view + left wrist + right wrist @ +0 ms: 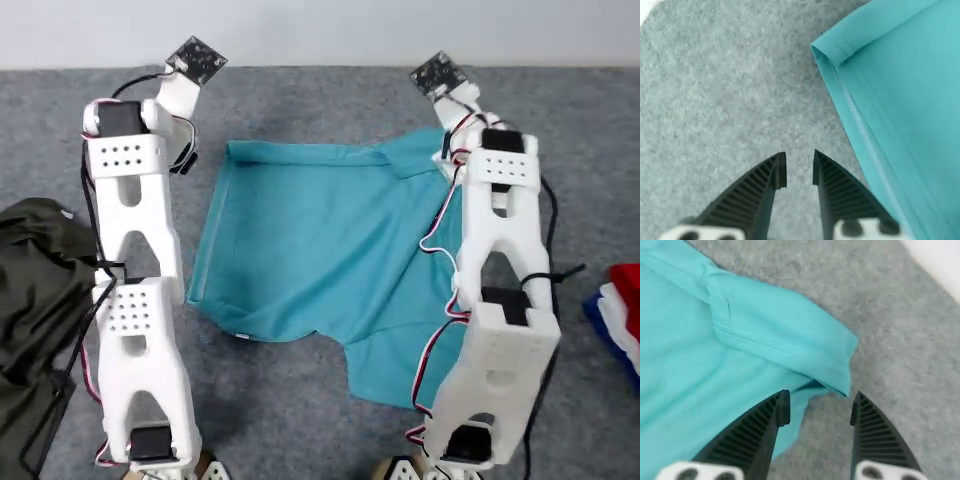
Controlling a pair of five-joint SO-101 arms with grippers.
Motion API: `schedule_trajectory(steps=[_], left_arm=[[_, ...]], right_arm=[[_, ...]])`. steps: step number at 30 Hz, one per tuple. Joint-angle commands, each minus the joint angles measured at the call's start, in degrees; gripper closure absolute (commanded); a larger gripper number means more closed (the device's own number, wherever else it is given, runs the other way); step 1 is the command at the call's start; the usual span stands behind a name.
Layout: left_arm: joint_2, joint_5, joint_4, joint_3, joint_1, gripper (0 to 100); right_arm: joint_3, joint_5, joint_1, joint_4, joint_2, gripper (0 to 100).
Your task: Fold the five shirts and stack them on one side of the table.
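Observation:
A teal shirt (320, 260) lies partly folded on the grey felt table between the two arms. My left gripper (799, 169) hovers above bare felt just off the shirt's far left hemmed corner (827, 50), fingers slightly apart with nothing between them. My right gripper (819, 410) is open over the shirt's far right corner, where the folded collar and sleeve edge (785, 337) lies; the cloth edge lies below the fingertips and is not pinched. In the high view the left arm (135, 210) and right arm (500, 250) flank the shirt.
A dark olive garment (35, 300) is heaped at the table's left edge. Folded red, white and blue shirts (620, 310) are stacked at the right edge. Bare grey felt (300, 410) shows at the front, between the arm bases.

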Motion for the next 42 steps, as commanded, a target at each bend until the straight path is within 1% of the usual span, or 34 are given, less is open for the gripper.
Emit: schedule_trajectory(steps=[1,6,10,14,18,23,28,33,36,39,42], left_arm=[[-11.6,-1.3,1.7,10.3,1.0,90],[-24.3,-4.7,1.6,30.5,3.2,90],[-33.2,-5.0,1.5,44.8,5.5,90],[-39.5,-4.9,1.4,55.8,7.6,90],[-41.5,-4.9,1.4,64.8,9.4,90],[-41.4,-4.9,1.3,72.4,11.7,90],[-41.4,-5.0,-0.3,76.8,11.3,90],[-41.3,-7.8,-3.9,82.4,10.0,90],[-41.3,-7.9,-7.9,87.2,9.8,90],[-41.3,-7.9,-12.7,91.4,7.5,90],[-41.8,-8.3,-13.2,93.7,4.7,91]], right_arm=[[-3.2,0.3,0.7,4.1,-8.1,78.6],[-3.2,0.2,0.7,12.5,-14.2,78.8],[-3.1,0.0,0.5,20.6,-16.3,78.9],[-3.1,0.0,0.5,28.4,-16.6,79.0],[-3.1,-0.1,0.6,35.6,-16.7,79.0],[-2.8,-0.2,0.8,45.6,-16.3,79.0],[2.5,-5.5,3.0,46.2,-18.9,79.0],[12.3,-5.7,5.1,46.1,-25.4,79.0],[18.6,-5.4,6.1,45.9,-30.1,79.0],[24.3,-5.4,6.5,45.9,-34.7,79.0],[28.4,-5.3,6.7,45.9,-38.8,79.0]])
